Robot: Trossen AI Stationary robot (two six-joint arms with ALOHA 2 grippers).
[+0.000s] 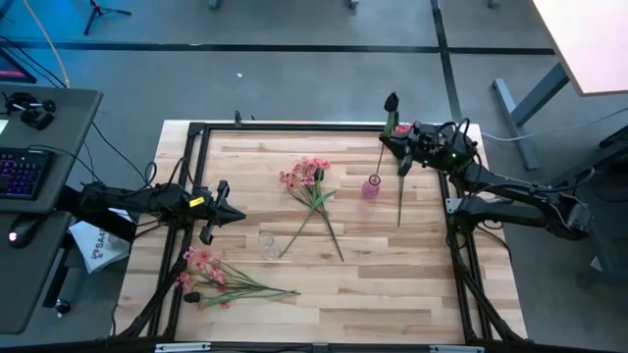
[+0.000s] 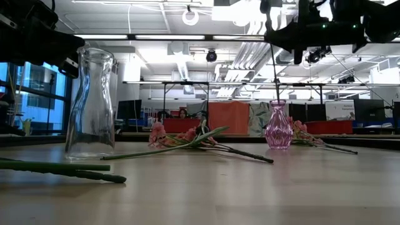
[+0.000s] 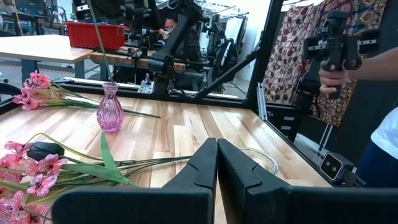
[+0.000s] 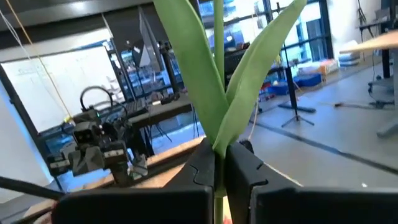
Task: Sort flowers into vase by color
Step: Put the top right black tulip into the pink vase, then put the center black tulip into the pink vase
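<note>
My right gripper (image 1: 391, 145) hangs above the small pink vase (image 1: 371, 187), shut on a dark-budded flower (image 1: 391, 101). The flower's thin stem (image 2: 275, 69) runs down into the vase's neck (image 2: 277, 102). One pink bunch (image 1: 307, 179) lies at mid-table, and another (image 1: 208, 276) lies near the left front corner. A third pink stem (image 1: 400, 196) lies under the right arm. My left gripper (image 1: 218, 210) is shut and holds nothing. It hovers at the table's left side, near a clear glass carafe (image 1: 265, 241). My right gripper pinches the dark flower's green stem between both fingers, where the two long leaves (image 4: 219, 142) branch off. The fingers lie level, across the stem, coming from the table's right. The flower stands nearly upright, bud on top, with its lower stem (image 3: 101, 50) reaching into the pink vase (image 3: 110, 109).
A black frame (image 1: 294, 127) runs around the table's edges. The clear carafe (image 2: 90, 103) stands upright between the two pink bunches. A person (image 3: 379, 74) stands beyond the table's edge holding a black robot control arm. Bare wood shows at the table's near right part.
</note>
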